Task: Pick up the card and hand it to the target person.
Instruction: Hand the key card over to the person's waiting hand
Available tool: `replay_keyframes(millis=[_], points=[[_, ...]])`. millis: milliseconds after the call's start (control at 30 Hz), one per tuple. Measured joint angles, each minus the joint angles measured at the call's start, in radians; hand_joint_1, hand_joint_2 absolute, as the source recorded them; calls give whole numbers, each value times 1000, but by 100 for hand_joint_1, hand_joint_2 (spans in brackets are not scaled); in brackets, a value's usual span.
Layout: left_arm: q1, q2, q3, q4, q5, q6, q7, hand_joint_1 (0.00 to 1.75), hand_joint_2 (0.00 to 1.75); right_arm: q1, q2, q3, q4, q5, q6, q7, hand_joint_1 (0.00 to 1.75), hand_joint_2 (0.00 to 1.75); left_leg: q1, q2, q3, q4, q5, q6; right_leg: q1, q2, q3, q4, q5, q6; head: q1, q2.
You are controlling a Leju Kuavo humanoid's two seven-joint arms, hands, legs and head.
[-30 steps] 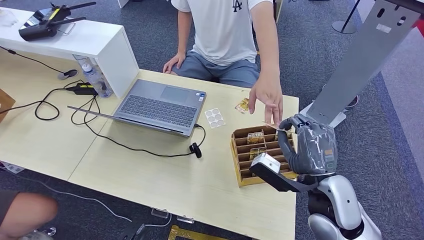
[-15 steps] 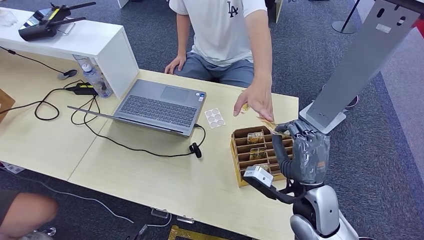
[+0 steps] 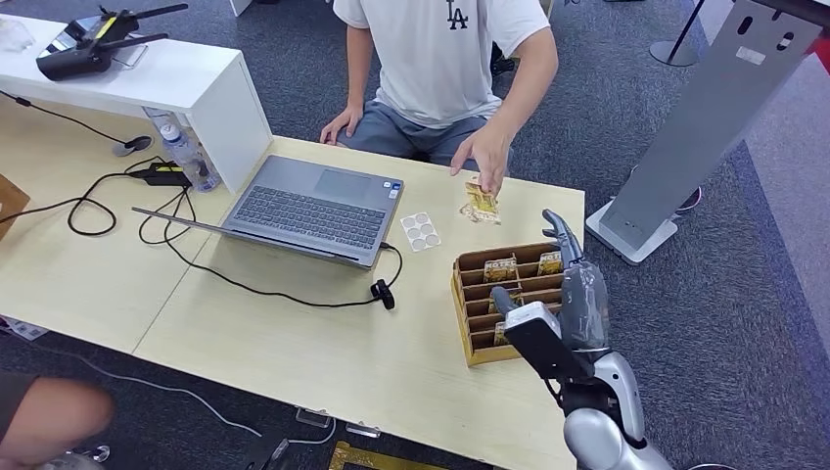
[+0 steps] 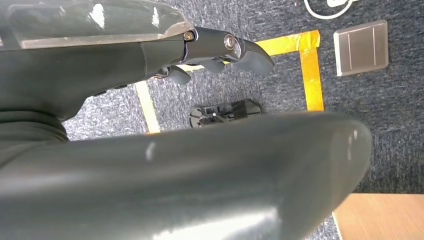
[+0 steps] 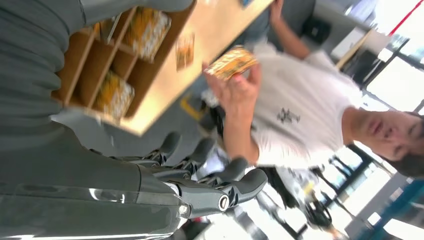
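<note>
- One card [image 3: 480, 199] is being held by the person's hand [image 3: 484, 154], pinched at its top edge above the far side of the table [image 3: 294, 333]; a second card [image 3: 472, 213] seems to be lying on the table just beneath it, though the two are hard to separate.
- In the right wrist view the same card [image 5: 231, 62] is being gripped in the person's raised hand [image 5: 235, 92], well apart from the robot's fingers [image 5: 220, 192].
- Right hand [image 3: 577, 289] is being held up over the right end of the wooden card rack [image 3: 468, 338], fingers extended and loosely spread, nothing between them; it is seen again in the right wrist view [image 5: 200, 185], empty.
- Left hand [image 4: 220, 52] is being carried low over grey carpet marked with yellow tape [image 4: 307, 65]; fingers are lightly curled with nothing held.
- Several cards are being kept upright in the rack's slots, among them one [image 3: 500, 267] in a far slot.
- Person in a white shirt [image 3: 431, 59] is being seen seated at the far edge of the table.
- Open laptop [image 3: 308, 208] is being left on the table, left of the rack, with a black cable [image 3: 254, 286] trailing in front of it.
</note>
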Motion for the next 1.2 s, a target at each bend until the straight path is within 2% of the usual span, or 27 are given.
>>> replay_keyframes(millis=[67,133,467,667,900,1200], points=[[0,0,0,0,2,5,1,0,0,1,2,-9,7,-141,46,-30,0,175,0,0,0,0,0,0,0,0,0,0,0,0,0,0],[0,0,0,0,5,9,4,0,0,3,2,-15,13,-224,79,-27,0,175,0,0,0,0,0,0,0,0,0,0,0,0,0,0],[1,2,0,0,14,18,17,0,0,54,-37,-61,16,-455,219,88,0,175,0,0,0,0,0,0,0,0,0,0,0,0,0,0],[1,6,0,0,16,19,23,0,0,97,-71,-98,5,-537,269,105,0,175,0,0,0,0,0,0,0,0,0,0,0,0,0,0],[1,7,1,0,23,19,31,0,0,155,-104,-153,-39,-602,283,105,0,175,0,0,0,0,0,0,0,0,0,0,0,0,0,0],[1,7,1,0,22,17,34,0,0,214,-117,-208,-101,-675,325,103,0,175,0,0,0,0,0,0,0,0,0,0,0,0,0,0]])
